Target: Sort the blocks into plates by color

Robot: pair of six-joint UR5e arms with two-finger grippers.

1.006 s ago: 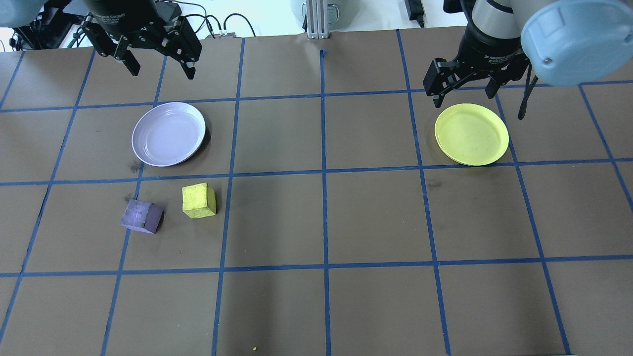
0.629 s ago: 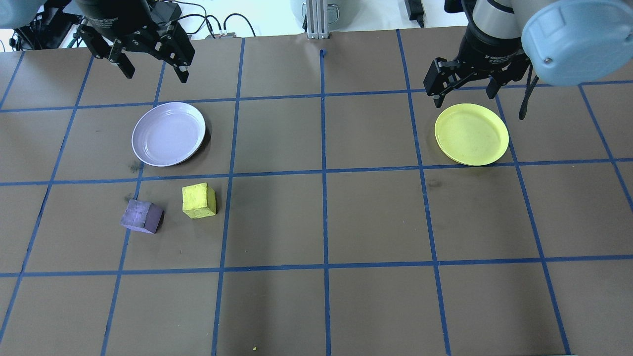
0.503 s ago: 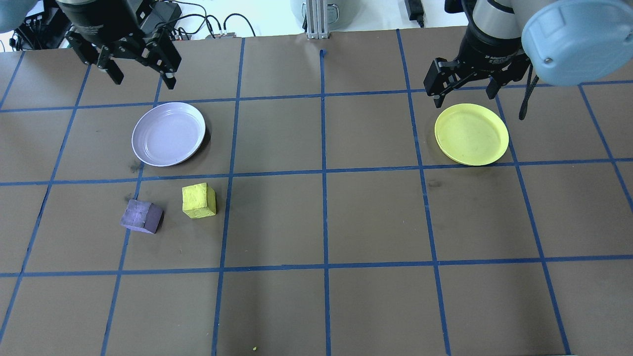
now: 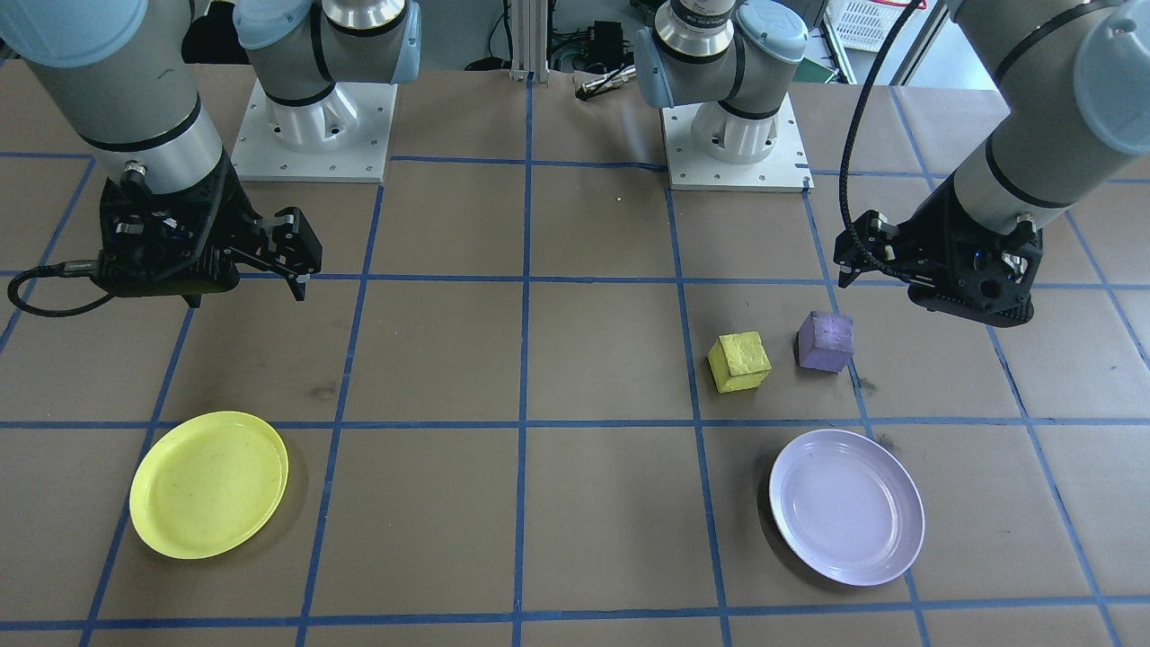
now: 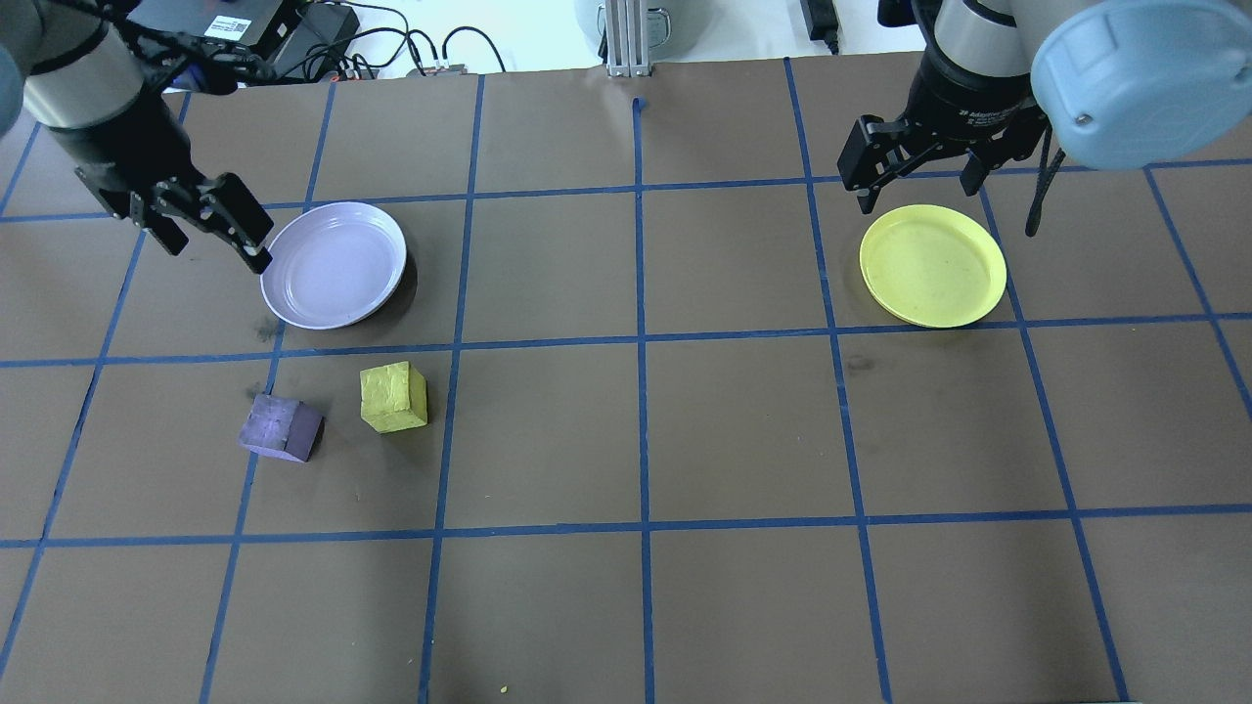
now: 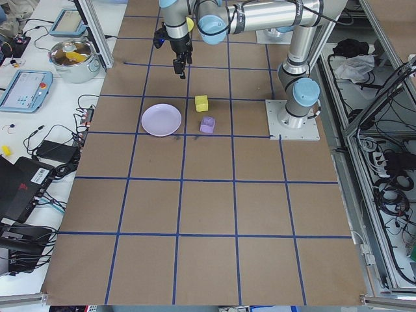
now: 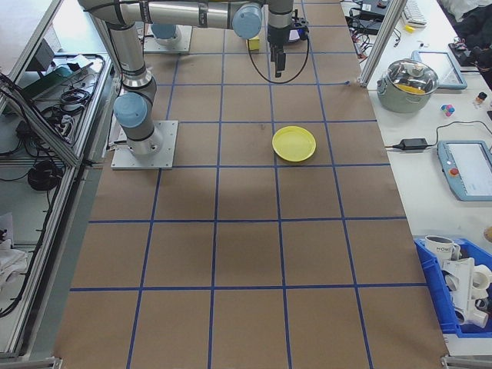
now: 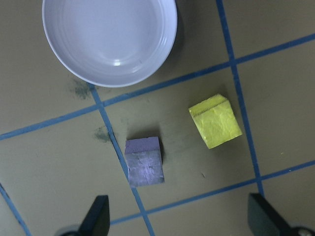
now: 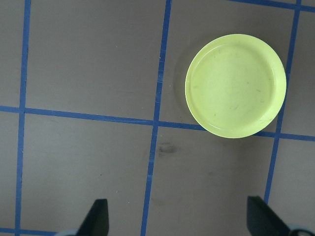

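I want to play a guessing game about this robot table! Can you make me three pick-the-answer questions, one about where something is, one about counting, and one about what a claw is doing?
1. Where is the small purple painted cube?
A. on the brown table beside the small yellow painted cube
B. in the round lavender plastic plate
C. in the round yellow plastic plate

2. How many cubes are there?
A. one
B. two
C. four

3. The left gripper is:
A. squeezing a cube
B. open and empty
C. shut

Answers: 1 A, both plates are empty. 2 B, one purple, one yellow. 3 B, its fingers stand apart, holding nothing.
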